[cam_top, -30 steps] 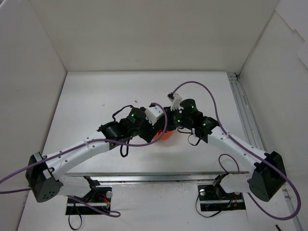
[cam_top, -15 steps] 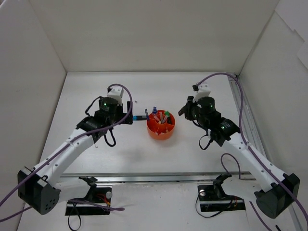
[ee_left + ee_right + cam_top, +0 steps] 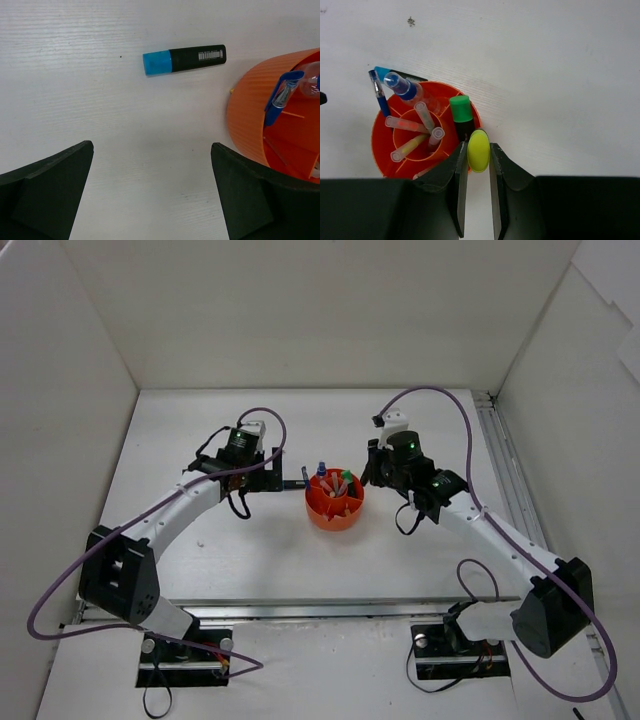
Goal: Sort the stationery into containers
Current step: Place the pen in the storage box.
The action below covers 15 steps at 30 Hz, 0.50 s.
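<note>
Left wrist view, blue-capped highlighter flat, parallel to worktop's far edge, cap away from orange tub, left gripper spread wide, right gripper clamped on upright yellow-capped highlighter.

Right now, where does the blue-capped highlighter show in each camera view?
Top external: blue-capped highlighter on the table, just left of the orange tub.
Left wrist: highlighter upper centre, lying flat, left of the tub.
Right wrist: highlighter upper left, mostly hidden behind the tub.
Shared landmark: the orange tub.

Highlighter just left of tub
</note>
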Tool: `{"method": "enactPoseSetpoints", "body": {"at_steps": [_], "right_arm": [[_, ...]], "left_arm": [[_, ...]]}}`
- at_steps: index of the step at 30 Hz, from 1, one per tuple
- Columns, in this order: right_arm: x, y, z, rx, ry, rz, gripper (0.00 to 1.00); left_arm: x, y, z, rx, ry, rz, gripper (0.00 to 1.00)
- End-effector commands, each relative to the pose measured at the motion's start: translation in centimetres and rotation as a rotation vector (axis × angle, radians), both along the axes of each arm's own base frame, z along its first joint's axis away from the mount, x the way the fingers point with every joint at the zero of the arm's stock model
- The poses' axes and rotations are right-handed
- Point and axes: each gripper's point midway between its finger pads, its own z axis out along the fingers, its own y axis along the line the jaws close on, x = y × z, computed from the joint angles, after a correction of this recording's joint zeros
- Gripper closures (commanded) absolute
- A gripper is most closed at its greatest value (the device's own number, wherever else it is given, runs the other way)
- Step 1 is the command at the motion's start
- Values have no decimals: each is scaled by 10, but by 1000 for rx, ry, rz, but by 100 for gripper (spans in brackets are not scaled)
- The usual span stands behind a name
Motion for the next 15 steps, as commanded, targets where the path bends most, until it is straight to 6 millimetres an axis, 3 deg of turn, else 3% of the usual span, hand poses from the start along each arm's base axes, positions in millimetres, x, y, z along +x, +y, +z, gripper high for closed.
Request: {"method": "enactPoseSetpoints", "body": {"at_steps": [1, 5, 15], "right_arm": [[14, 18, 45, 115, -123, 45, 100], [12, 28, 34, 137, -84, 82, 100], [20, 23, 11, 93, -49, 43, 100]], "left_arm": [[19, -5, 28, -75, -71, 4, 0], [24, -8, 15, -89, -42, 9, 0], [35, -13, 0, -95, 29, 30, 0]]}}
